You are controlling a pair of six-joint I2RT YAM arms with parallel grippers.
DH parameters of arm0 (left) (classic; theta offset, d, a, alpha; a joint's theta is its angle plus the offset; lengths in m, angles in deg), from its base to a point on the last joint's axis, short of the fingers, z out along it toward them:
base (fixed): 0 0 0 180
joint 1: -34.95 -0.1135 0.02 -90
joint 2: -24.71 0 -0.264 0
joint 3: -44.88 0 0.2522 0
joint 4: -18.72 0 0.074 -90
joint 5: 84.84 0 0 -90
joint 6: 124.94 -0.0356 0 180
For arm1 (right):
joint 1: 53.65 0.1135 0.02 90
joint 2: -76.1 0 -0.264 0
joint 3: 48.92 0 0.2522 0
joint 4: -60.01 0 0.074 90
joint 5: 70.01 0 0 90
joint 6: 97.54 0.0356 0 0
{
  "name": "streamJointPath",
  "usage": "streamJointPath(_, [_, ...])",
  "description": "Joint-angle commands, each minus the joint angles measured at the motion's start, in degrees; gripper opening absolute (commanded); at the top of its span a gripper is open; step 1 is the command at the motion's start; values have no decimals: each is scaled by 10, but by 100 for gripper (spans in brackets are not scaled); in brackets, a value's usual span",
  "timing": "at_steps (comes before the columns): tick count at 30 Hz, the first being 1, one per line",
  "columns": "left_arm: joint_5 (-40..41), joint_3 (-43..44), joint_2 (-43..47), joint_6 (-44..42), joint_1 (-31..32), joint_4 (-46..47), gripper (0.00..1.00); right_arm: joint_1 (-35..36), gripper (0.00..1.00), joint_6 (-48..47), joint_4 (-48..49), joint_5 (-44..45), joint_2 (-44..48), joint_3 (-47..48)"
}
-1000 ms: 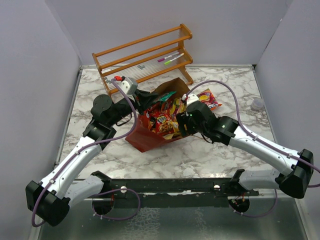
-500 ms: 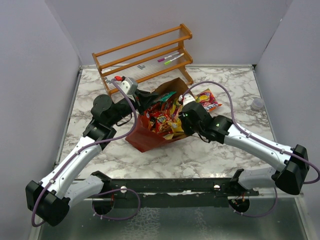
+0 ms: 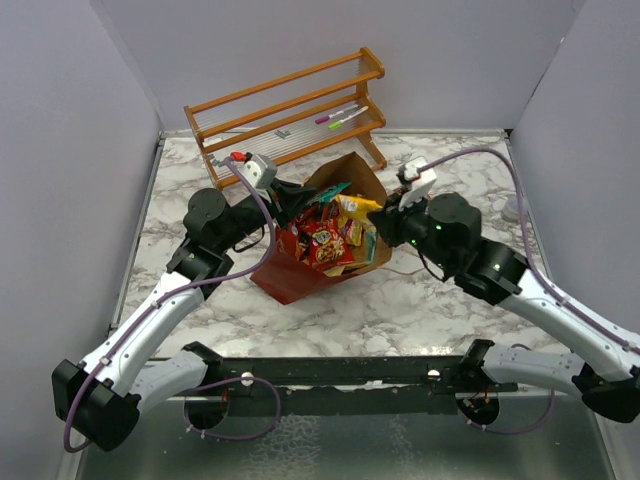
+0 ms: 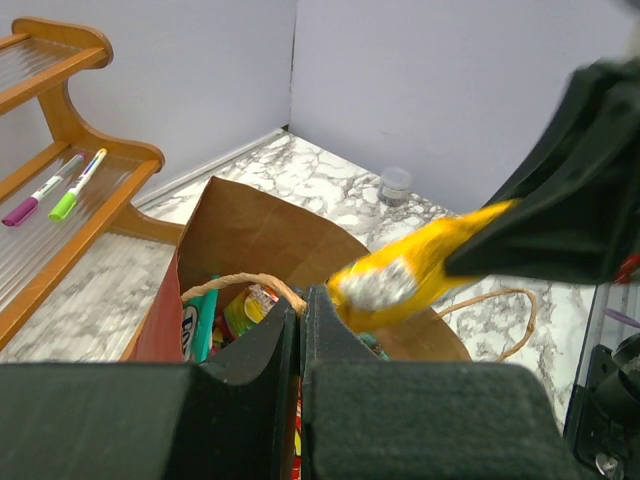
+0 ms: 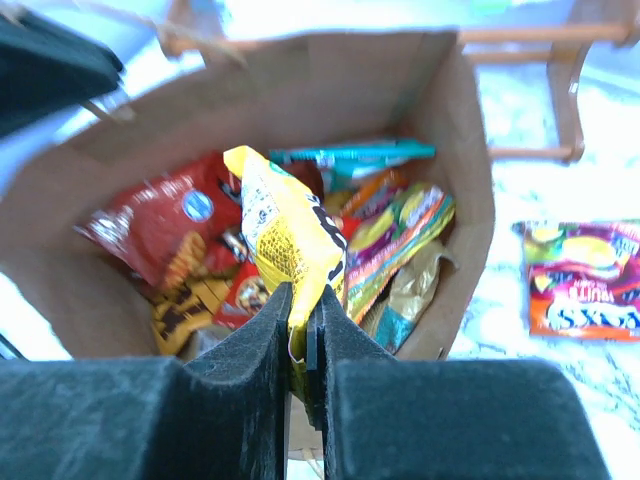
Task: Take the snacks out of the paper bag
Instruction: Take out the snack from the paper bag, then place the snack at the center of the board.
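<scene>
The paper bag (image 3: 292,274), red outside and brown inside, lies tilted on the marble with its mouth towards the right arm. Several snacks (image 3: 322,240) fill it: red, teal and multicoloured packets (image 5: 170,225). My right gripper (image 5: 300,300) is shut on the lower edge of a yellow packet (image 5: 285,230), held just above the bag's mouth (image 3: 358,207). My left gripper (image 4: 298,300) is shut on the bag's twine handle (image 4: 235,282) at the rim. One red-orange packet (image 5: 580,280) lies on the table beside the bag.
A wooden slatted rack (image 3: 290,110) stands at the back, with a pink and a green pen (image 3: 338,118) on a shelf. A small clear cap (image 3: 514,208) sits near the right wall. The bag's second handle (image 4: 505,320) lies loose on the marble.
My right gripper closed on the yellow packet inside the bag and drew back up and to the right with it. The left arm has kept still on the handle.
</scene>
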State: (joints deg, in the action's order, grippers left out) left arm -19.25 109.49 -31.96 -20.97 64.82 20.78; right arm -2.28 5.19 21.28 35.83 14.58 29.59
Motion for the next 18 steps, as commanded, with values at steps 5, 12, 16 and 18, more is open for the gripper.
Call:
streamJointPath(5, [7,4,-3,-3,3,12,0,3,9,-5,170,103,171,-85])
streamJointPath(12, [8,4,-6,-2,3,12,0,3,7,1,181,400,233,-131])
streamJointPath(16, [8,4,-9,-1,4,12,0,3,5,-13,182,546,221,-145])
streamJointPath(18, [9,4,-10,0,3,14,0,2,5,-11,184,593,208,-161])
